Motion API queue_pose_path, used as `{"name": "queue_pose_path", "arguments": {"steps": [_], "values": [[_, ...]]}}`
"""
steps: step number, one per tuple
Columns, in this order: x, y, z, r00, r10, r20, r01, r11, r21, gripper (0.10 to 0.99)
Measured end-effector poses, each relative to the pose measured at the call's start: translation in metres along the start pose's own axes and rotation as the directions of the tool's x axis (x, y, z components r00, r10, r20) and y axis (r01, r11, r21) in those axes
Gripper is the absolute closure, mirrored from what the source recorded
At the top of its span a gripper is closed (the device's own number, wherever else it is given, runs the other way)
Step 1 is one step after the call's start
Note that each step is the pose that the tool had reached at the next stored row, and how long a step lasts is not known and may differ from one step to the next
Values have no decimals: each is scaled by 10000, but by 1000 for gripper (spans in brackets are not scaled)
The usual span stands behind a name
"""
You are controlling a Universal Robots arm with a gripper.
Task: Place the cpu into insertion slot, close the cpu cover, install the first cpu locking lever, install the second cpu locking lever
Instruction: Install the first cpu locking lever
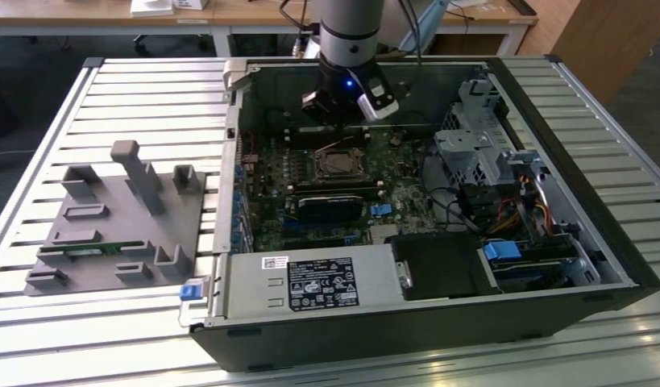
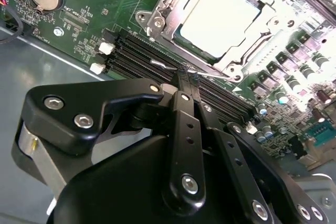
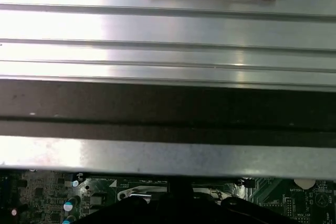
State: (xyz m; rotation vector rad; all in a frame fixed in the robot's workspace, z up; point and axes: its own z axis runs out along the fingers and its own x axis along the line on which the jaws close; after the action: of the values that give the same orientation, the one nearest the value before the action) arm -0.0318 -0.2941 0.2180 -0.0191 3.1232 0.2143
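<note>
**Closed gripper at the socket lever inside an open computer case**

Exterior view: at upper middle, the arm reaches into the open case (image 1: 593, 242). The gripper (image 1: 335, 113) hangs near the case's back wall, just above the insertion slot (image 1: 335, 164), with open board below it in the frame.

Second wrist view: the square cpu (image 2: 223, 17) lies flat in the slot, grey top up, framed by the cpu cover (image 2: 170, 11). The gripper's fingers are pressed together, tips at a thin wire lever (image 2: 163, 65) running along the long black slots (image 2: 131, 59).

First wrist view: the dark case wall (image 3: 168, 114) crosses above the green board (image 3: 47, 198).
</note>
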Motion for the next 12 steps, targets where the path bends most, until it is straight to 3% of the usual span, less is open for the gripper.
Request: {"name": "queue_pose_path", "arguments": {"steps": [12], "values": [[-98,5,58,10000,0,-4,0,10000,-1,969]]}}
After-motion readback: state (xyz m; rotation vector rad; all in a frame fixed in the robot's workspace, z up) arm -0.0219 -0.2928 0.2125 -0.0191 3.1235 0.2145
